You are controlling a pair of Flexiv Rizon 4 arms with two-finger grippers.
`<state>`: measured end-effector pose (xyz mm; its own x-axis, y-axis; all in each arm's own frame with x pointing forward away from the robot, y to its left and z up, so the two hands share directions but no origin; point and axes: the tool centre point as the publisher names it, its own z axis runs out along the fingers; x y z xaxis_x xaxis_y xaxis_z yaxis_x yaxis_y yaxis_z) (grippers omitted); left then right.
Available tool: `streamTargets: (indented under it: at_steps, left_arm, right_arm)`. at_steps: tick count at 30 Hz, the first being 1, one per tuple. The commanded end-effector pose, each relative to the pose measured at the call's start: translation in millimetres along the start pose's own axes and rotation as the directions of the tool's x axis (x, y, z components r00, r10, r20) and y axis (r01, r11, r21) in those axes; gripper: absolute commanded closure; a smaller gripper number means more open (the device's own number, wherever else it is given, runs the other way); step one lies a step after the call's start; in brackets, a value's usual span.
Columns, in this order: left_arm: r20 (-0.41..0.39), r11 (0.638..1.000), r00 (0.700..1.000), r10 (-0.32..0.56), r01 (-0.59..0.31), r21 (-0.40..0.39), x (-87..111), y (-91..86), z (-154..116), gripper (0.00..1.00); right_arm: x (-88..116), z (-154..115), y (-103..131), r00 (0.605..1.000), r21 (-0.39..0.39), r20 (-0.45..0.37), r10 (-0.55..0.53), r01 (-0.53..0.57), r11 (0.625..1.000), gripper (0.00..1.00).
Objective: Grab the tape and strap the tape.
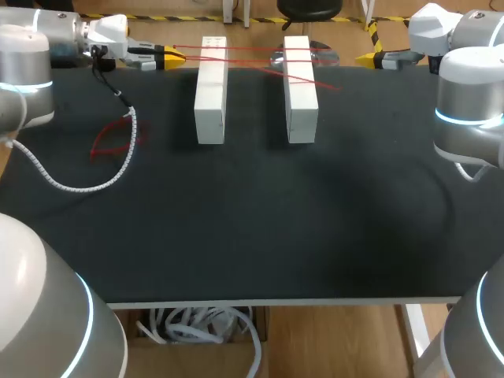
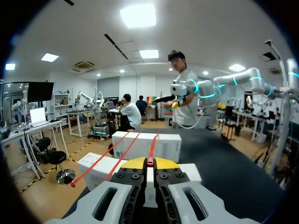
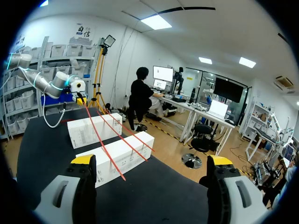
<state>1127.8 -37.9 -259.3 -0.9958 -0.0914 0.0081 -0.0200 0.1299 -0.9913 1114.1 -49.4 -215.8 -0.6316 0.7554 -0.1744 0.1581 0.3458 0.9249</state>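
Note:
Thin red tape (image 1: 252, 59) runs in several strands across the tops of two white boxes, the left box (image 1: 211, 90) and the right box (image 1: 300, 88), at the table's far side. My left gripper (image 1: 177, 56) is at the far left of the boxes, shut on the tape's end. In the left wrist view the red tape (image 2: 153, 147) leaves the closed yellow tips of my left gripper (image 2: 150, 162) toward the boxes (image 2: 145, 145). My right gripper (image 1: 370, 58) is right of the boxes, open and holding nothing. In its own view my right gripper (image 3: 152, 163) has its fingers wide apart, facing the boxes (image 3: 117, 156).
A loose loop of red tape (image 1: 110, 143) lies on the black table (image 1: 252, 236) at the left, beside a white spiral cable (image 1: 87, 183) hanging from my left arm. The shiny, round base of a black stool stands on the floor behind the right box.

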Motion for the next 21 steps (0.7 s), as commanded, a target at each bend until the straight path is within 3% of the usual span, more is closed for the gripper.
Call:
streamTargets:
  at_steps: [1, 12, 21]
  left_arm:
    - [0.118, 1.0, 0.993, -0.006, 0.008, -0.014, 15.9, -14.1, 9, 1.0]
    - [0.133, 0.994, 0.989, -0.061, 0.049, 0.096, 33.2, -60.8, 26, 1.0]
    - [0.154, 0.985, 0.981, -0.117, 0.094, 0.147, 40.8, -84.6, 43, 1.0]
  right_arm:
    - [0, 0, 0, 1.0, -0.001, -0.001, 0.0, 0.0, 1.0, 0.0]
    - [0, 0, 0, 1.0, -0.001, -0.001, 0.0, 0.0, 1.0, 0.0]
    - [0, 0, 0, 1.0, -0.001, -0.001, 0.0, 0.0, 1.0, 0.0]
